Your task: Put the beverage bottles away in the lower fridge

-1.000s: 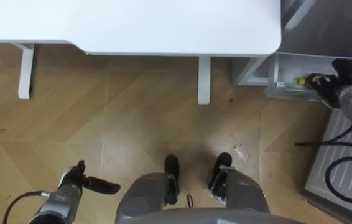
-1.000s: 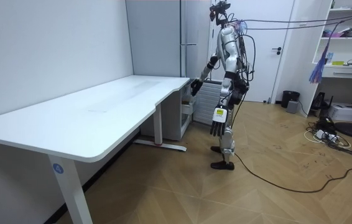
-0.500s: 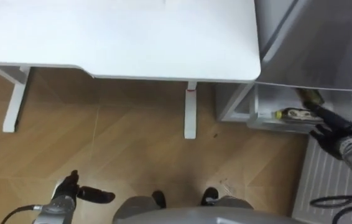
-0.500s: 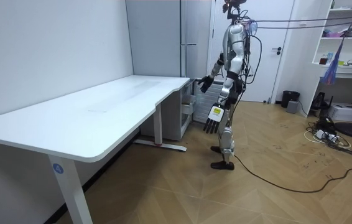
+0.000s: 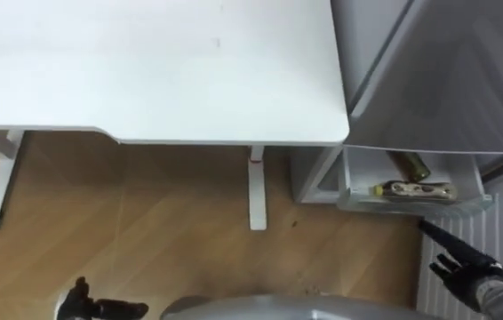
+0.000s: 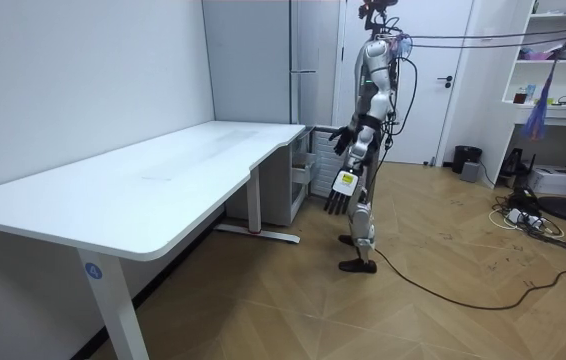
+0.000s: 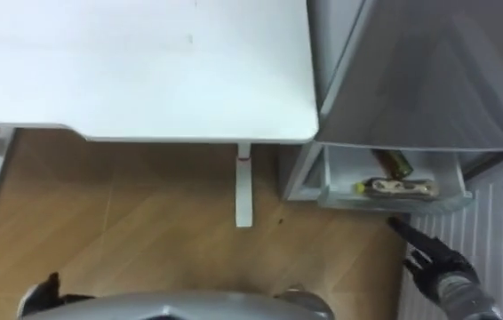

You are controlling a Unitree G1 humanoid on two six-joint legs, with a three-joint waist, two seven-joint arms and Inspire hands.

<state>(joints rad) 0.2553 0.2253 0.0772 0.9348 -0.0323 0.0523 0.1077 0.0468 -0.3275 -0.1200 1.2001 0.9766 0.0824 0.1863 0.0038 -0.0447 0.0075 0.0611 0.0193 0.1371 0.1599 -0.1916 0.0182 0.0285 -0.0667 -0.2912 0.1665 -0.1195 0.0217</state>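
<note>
A: Where is the fridge (image 5: 438,80) sitting?
B: It is standing just right of the desk (image 5: 145,71), beside its end. Its lower drawer (image 5: 409,203) is sticking out toward the robot.
A: What is lying in it?
B: Two drinks: a bottle (image 5: 411,189) along the front wall, a second drink (image 5: 409,164) behind it, angled. The right hand (image 5: 465,267) is hovering just before the drawer.

No text, number or sign is legible. A round blue sticker (image 6: 92,269) on the near leg under the white tabletop (image 6: 163,180) bears a pale mark too small to read. The label on the bottle (image 5: 409,188) lying in the open fridge drawer (image 5: 403,205) is likewise unreadable.
</note>
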